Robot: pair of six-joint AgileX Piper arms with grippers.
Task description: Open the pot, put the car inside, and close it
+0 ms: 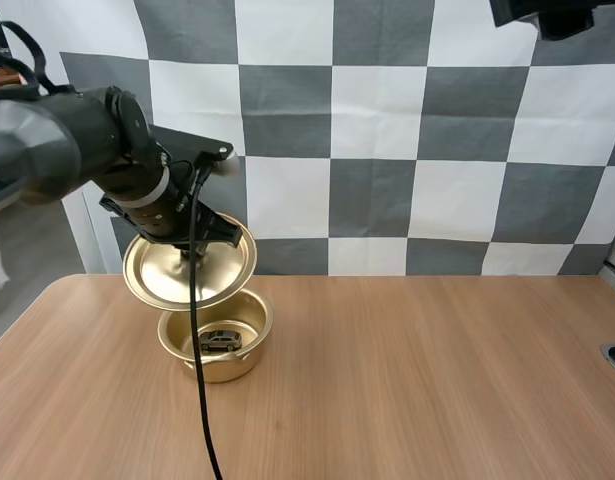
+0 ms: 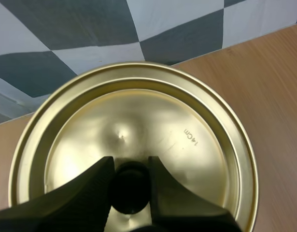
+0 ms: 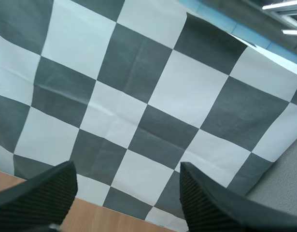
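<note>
The lid (image 1: 187, 268) hid the far rim of the pot (image 1: 223, 366). The left gripper (image 2: 130, 164) pinched the black knob (image 2: 130, 191), with the lid tilted just above the pot. The car (image 1: 220, 341) sat inside the pot, its long axis side to side; which end was the nose was unclear. The right gripper (image 3: 128, 170) gaped wide, holding nothing.

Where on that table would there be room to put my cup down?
The whole stretch of table right of the pot is bare, and so is the near strip in front of it. It is crowded over the pot: the left hand holds the lid there, and the car sits in the pot.
</note>
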